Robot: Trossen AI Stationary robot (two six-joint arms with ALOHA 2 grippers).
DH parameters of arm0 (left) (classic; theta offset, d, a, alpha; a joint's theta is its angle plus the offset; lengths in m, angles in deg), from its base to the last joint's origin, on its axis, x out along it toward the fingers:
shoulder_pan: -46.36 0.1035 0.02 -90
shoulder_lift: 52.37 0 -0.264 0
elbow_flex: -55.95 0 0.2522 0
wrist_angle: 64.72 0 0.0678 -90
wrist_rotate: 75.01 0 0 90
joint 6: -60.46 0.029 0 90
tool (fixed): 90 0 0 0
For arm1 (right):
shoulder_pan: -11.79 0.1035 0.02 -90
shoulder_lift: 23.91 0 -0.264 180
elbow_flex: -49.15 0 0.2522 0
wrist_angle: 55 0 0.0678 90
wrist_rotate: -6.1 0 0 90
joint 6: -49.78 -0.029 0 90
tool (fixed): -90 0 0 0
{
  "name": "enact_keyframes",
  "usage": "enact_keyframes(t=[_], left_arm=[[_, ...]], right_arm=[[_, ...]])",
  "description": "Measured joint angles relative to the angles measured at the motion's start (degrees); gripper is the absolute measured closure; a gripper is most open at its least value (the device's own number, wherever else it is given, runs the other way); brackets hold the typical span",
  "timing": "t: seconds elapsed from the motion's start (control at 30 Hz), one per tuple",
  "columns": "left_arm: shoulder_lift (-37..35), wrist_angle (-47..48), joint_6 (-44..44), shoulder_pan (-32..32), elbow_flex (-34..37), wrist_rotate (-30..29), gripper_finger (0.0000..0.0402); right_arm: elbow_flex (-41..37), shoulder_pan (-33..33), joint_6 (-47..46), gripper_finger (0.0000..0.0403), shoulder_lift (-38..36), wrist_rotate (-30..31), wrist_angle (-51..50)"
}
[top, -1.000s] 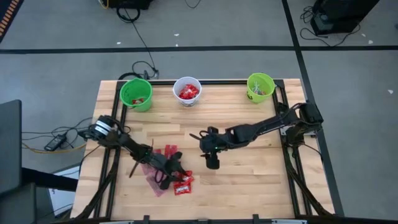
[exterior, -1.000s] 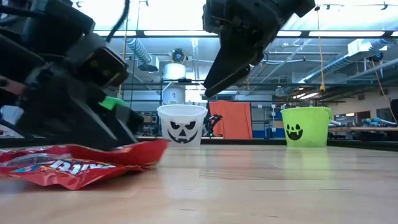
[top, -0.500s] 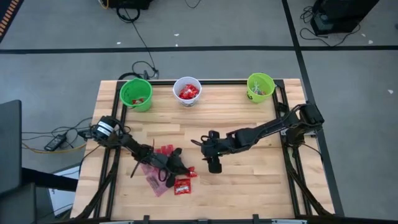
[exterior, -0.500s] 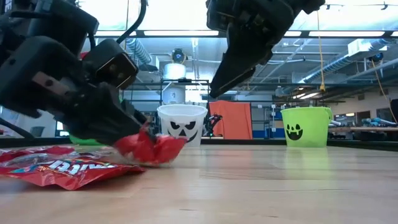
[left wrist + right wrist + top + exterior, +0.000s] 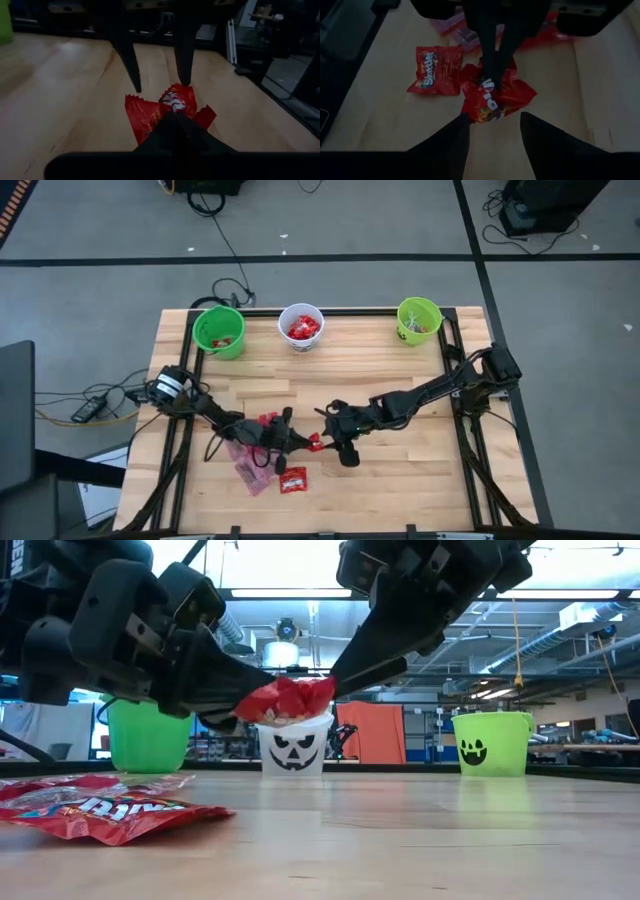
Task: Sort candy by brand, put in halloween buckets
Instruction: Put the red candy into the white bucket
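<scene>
Low view: left gripper (image 5: 245,705) clenched on red packet (image 5: 287,698); right gripper (image 5: 352,672) jaws parted alongside.

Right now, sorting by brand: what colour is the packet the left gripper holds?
Bright red packet, right wrist view.

The word "Skittles" reads in white letters on a flat red packet (image 5: 436,70) lying on the table. A second, crumpled red packet (image 5: 495,97) shows partial white lettering, not fully legible. The red packet (image 5: 110,812) in the low view bears partial white letters.
</scene>
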Motion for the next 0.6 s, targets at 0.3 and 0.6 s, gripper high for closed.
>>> enact_keyframes(t=[0.3, 0.6], left_arm=[[0.0, -3.02, -0.09, 0.07, -0.04, -2.85, 0.0396], [0.0, -3.74, -0.8, 0.28, -0.04, -2.85, 0.039]], right_arm=[[0.0, 0.0, 1.44, 0.028, 0.0, -1.27, 1.53], [0.0, 0.0, 2.02, 0.0391, 0.0, -0.12, 1.7]])
